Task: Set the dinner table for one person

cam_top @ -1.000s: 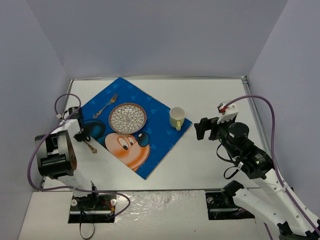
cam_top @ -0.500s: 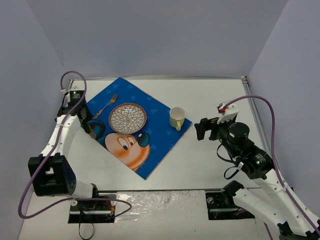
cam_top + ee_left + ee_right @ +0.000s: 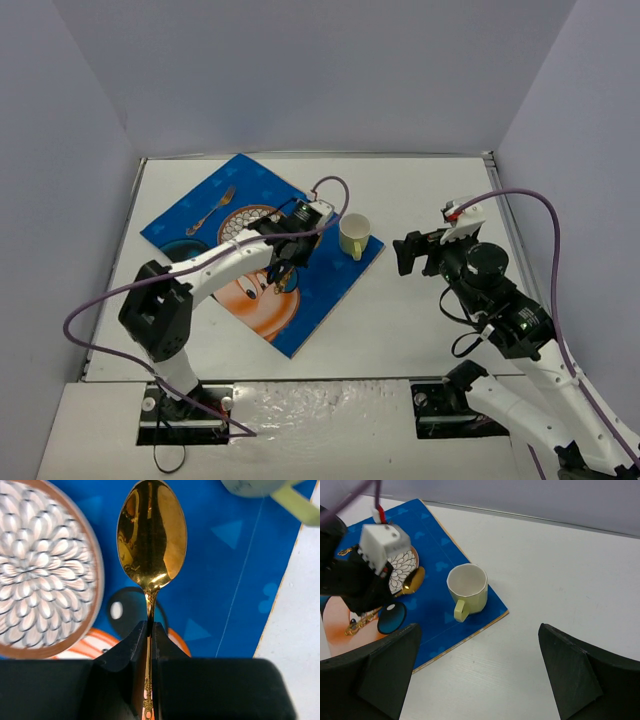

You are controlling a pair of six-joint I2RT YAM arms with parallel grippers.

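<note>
My left gripper is shut on the thin handle of a gold spoon. Its bowl sticks out past the fingertips, over the blue cartoon-mouse placemat. The spoon lies between the patterned plate and the pale yellow cup. From above, the left gripper and its arm hide part of the plate. A gold fork lies on the mat, left of the plate. My right gripper is open and empty over the white dinner table, right of the cup.
The placemat lies turned like a diamond, with its right corner just past the cup. Grey walls close in the table at the back and on both sides. The right gripper hangs close to the mat's right corner.
The left arm has swung from the table's left edge, rightward across the placemat, carrying the spoon to between plate and cup. The right arm has hardly moved.
</note>
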